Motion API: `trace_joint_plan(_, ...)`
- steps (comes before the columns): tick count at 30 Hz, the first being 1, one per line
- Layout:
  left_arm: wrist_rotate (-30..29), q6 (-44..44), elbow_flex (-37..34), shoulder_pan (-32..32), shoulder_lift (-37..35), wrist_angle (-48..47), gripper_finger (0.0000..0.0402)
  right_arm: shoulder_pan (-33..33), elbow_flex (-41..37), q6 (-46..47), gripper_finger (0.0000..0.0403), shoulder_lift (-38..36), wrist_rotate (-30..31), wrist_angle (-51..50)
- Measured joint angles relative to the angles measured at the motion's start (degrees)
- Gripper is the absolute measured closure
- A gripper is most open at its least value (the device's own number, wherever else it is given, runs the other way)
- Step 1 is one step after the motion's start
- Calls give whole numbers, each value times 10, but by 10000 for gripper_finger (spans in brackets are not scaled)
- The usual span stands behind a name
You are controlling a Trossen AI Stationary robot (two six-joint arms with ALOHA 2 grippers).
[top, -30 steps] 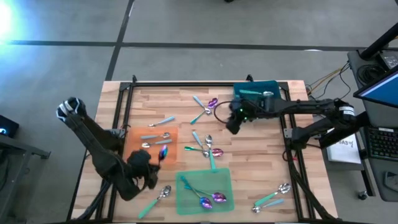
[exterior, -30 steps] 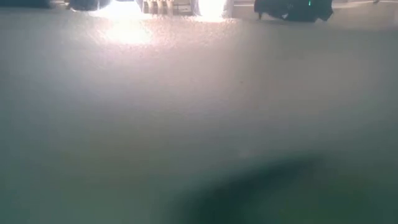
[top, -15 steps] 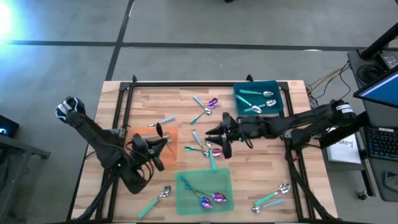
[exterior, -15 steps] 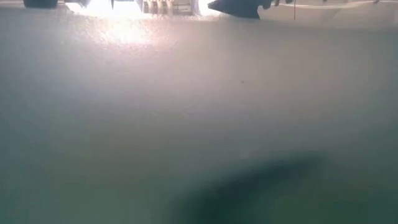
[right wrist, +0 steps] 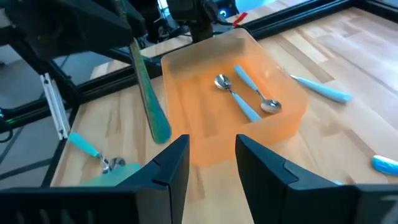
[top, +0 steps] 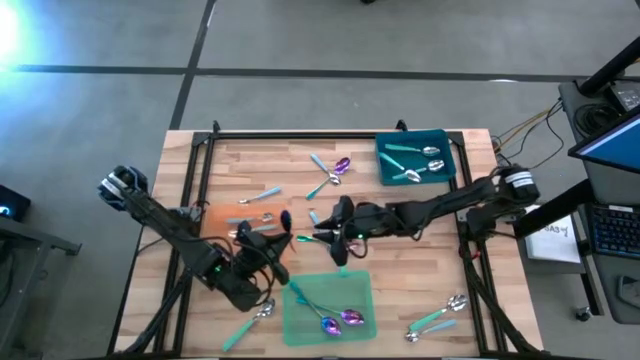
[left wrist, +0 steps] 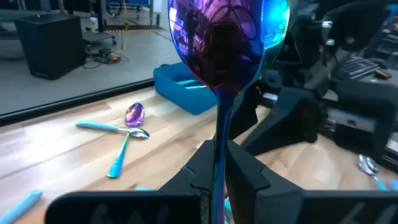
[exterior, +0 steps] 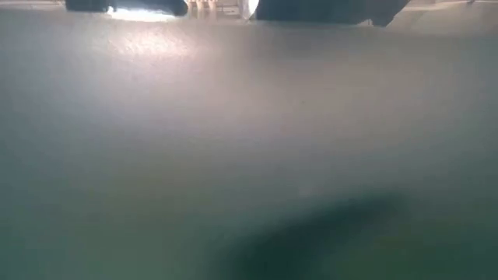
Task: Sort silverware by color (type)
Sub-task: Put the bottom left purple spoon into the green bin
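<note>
1. Over the table's middle, between the orange mat (top: 232,217) and the green mat (top: 330,300), both grippers sit close together with little room between them.
2. Left gripper (top: 283,232) is pinched on the thin handle of a purple spoon (left wrist: 227,38); in the left wrist view the iridescent head stands upright above the fingers (left wrist: 200,167), well clear of the wood.
3. Right gripper (top: 335,225) has its fingers (right wrist: 171,165) spread with nothing between them; the right wrist view looks past them at the orange mat, two silver spoons (right wrist: 247,95) lying side by side on it.
4. Teal handle (right wrist: 148,91) hangs upright between that gripper and the orange mat.
5. Teal bin (top: 414,157) stands at the far right corner, holding several spoons, near the table's black rail.
6. Green mat lies at the near edge with two purple-headed spoons (top: 340,320) on it.
7. Loose spoons: a pair (top: 328,172) far centre, just left of the bin; one (top: 255,318) near the front edge, left of the green mat; a pair (top: 438,314) at the near right corner, with open wood around them.
8. Low view is murky; nothing of the table can be made out.
</note>
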Motion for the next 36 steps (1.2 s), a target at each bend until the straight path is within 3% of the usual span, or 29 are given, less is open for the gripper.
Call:
trace_joint_plan(8, 1, 7, 0, 40, 2, 39, 396, 0, 55, -25, 282, 50, 1, -1)
trace_joint_plan(20, 7, 29, 0, 66, 2, 80, 395, 0, 86, -58, 282, 56, 0, 0)
trace_joint_plan(26, 39, 82, 0, 72, 2, 155, 395, 0, 90, -66, 287, 56, 0, 0)
trace_joint_plan(30, 38, 127, 0, 72, 2, 198, 395, -1, 90, -71, 314, 56, 0, -2)
trace_joint_plan(36, 38, 139, 0, 72, 2, 207, 395, -1, 90, -79, 387, 56, 0, -7)
